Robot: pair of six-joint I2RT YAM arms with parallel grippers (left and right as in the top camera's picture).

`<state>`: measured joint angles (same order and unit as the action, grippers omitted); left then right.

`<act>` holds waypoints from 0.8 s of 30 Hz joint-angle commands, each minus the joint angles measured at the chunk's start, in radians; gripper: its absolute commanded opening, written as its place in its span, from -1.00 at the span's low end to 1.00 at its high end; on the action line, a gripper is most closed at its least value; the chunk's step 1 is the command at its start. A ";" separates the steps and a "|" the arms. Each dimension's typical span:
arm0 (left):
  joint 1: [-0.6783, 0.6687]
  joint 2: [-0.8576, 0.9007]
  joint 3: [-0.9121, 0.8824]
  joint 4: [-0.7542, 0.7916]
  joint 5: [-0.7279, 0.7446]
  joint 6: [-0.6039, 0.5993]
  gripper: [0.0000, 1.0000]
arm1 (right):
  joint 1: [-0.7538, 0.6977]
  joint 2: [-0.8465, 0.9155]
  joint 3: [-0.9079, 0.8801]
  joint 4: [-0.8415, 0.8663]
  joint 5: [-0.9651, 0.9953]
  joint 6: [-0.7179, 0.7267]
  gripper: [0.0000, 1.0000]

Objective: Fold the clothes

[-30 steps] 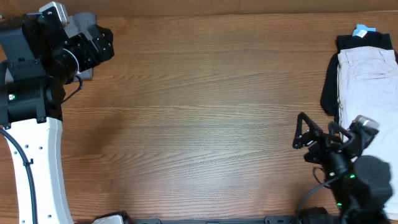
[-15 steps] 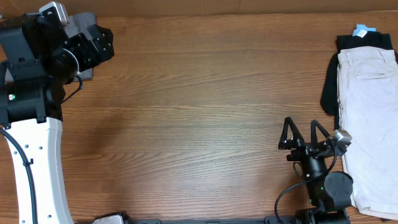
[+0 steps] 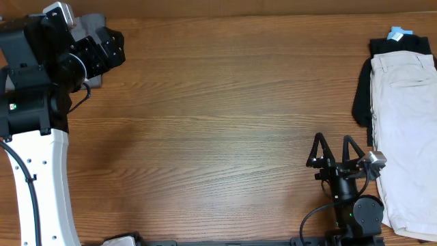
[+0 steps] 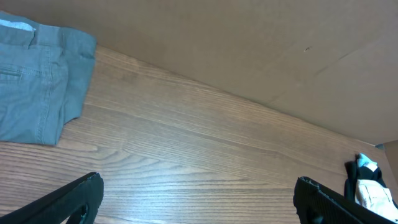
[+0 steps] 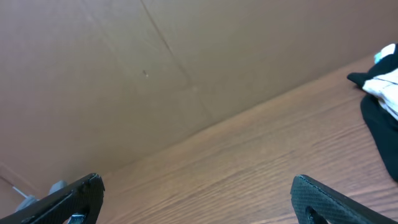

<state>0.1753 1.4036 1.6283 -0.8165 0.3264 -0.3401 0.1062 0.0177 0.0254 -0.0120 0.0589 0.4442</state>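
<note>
the grey shorts (image 4: pixel 37 81) lie at the far left corner of the table (image 3: pixel 218 102), near our left gripper (image 4: pixel 198 185); it and the right gripper (image 3: pixel 333 145) both gape empty. grabbing shallow, we might catch one layer only.

My left arm (image 3: pixel 34 102), round 9 to 10 o'clock in the overhead, is mostly chunky black joints. After those comes one long white link (image 3: pixel 41 184) with a few small dark dots on it and a thin black cable (image 3: pixel 19 164) along the side. There's a tiny green light (image 3: pixel 11 106) on the black part and a pale grey block (image 3: pixel 60 12) up top. The right arm (image 3: pixel 358 212) at 5 o'clock is all black with a round body. It has a looped lead (image 3: pixel 313 217), a small grey box (image 3: pixel 374 158) and two skinny triangle-frame fingers (image 3: pixel 318 152). The wrist cams just show matte black fingertips (image 4: pixel 74 200) at 7 and 5 o'clock, and it's the same on the right one (image 5: pixel 68 199).
</note>
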 commanded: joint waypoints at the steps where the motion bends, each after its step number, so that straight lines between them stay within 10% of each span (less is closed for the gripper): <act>1: -0.004 -0.001 0.007 0.002 0.007 0.003 1.00 | -0.002 -0.015 -0.018 -0.005 0.020 -0.004 1.00; 24: -0.004 -0.001 0.007 0.002 0.007 0.003 1.00 | -0.003 -0.015 -0.018 -0.068 -0.016 -0.071 1.00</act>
<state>0.1753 1.4036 1.6283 -0.8162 0.3264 -0.3401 0.1055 0.0147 0.0185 -0.0830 0.0498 0.3843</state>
